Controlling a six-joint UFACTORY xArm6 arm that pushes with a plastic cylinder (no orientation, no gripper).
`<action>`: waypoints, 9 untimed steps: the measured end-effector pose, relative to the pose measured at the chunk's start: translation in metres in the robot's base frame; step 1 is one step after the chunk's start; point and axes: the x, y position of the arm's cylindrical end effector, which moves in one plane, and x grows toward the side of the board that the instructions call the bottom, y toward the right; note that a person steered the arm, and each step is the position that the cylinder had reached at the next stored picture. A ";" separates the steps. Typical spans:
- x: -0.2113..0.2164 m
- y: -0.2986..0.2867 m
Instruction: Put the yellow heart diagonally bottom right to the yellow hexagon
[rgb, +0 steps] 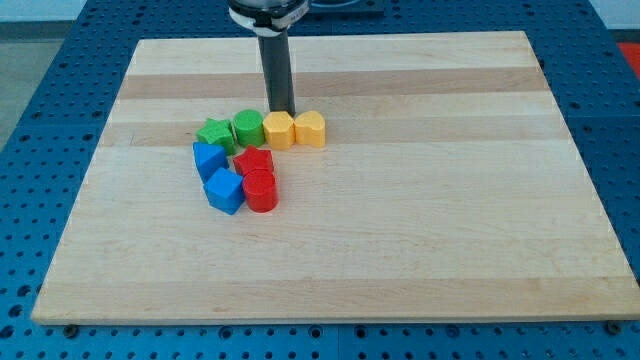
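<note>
The yellow heart block (311, 129) sits touching the yellow hexagon block (279, 129) on its right side, level with it, on the pale wooden board (450, 220). My tip (281, 111), a bare rod with nothing to open or close, stands just above the hexagon. Leftward run a green cylinder (247, 127) and green star (214, 135); below cluster two blue (209, 159) (224, 190) and two red blocks (254, 161) (260, 191).

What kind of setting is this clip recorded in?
Probably a robotics lab bench: a wooden board lies on a blue perforated table, small coloured blocks such as the yellow heart are clustered on it, and my tip stands just above the yellow hexagon.
</note>
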 end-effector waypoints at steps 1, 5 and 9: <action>0.008 0.000; -0.051 0.079; -0.016 0.078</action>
